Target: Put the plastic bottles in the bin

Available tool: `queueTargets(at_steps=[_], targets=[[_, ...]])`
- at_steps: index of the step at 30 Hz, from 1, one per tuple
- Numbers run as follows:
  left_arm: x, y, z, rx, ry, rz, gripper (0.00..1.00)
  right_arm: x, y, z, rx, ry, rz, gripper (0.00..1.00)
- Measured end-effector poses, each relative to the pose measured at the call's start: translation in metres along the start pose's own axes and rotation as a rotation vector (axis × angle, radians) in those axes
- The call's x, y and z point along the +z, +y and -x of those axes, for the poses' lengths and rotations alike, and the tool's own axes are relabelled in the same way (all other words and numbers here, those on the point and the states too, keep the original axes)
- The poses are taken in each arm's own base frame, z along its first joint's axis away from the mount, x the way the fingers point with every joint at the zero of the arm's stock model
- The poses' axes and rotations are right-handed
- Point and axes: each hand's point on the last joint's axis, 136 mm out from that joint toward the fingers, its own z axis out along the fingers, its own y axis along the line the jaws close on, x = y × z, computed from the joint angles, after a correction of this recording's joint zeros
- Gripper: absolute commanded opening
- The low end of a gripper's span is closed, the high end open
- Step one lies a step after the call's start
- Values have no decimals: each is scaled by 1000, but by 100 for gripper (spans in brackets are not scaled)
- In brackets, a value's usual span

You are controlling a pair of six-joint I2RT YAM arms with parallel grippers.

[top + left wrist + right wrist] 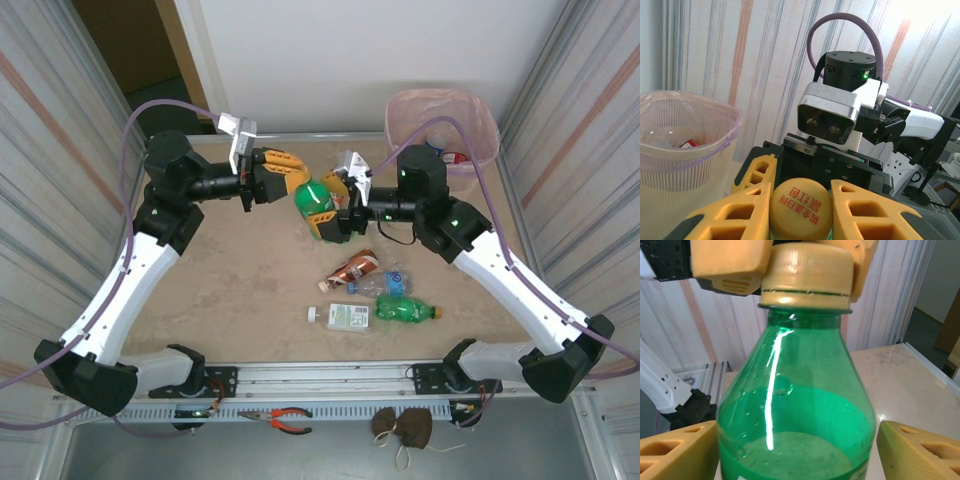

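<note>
A green plastic bottle [315, 200] with a yellow cap [801, 207] hangs in the air between both arms, left of the bin [440, 95]. My left gripper [298, 180] is shut on its cap [805, 275]. My right gripper [325, 212] is closing on the body [795, 415], still open, a finger on each side. Several more bottles lie on the table in front: a brown-labelled one [352, 270], a clear blue-labelled one [382, 284], a green one [405, 311] and a white-capped one [345, 316]. The beige bin [690, 150] has a pink liner.
A red-labelled bottle [687, 144] lies inside the bin. Striped curtains close in both sides. Orange-handled pliers [285, 420] and a brown pouch [403, 427] lie on the shelf below the front rail [320, 375].
</note>
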Motion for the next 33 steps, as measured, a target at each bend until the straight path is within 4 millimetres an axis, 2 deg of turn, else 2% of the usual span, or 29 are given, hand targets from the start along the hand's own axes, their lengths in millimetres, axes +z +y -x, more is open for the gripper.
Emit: queueTargets(at_steps=[7, 9, 12, 15, 21, 24, 27, 33], targets=[[0, -1, 2, 16, -1, -4, 12, 2, 1, 2, 1, 1, 6, 65], [0, -1, 2, 19, -1, -3, 21, 2, 1, 2, 2, 3, 6, 64], [0, 0, 3, 23, -4, 5, 25, 2, 1, 3, 5, 7, 5, 61], [0, 2, 3, 31, -7, 20, 43, 2, 0, 3, 7, 12, -1, 59], [-9, 8, 10, 55, -36, 107, 53, -5, -13, 8, 11, 8, -51, 57], [-20, 6, 15, 78, -64, 161, 54, -15, -32, 13, 23, 0, -117, 57], [-29, 4, 19, 97, -87, 204, 55, -33, -59, 19, 57, -14, -217, 54], [-34, 7, 17, 95, -96, 236, 55, -89, -131, 32, 170, -61, -487, 49]])
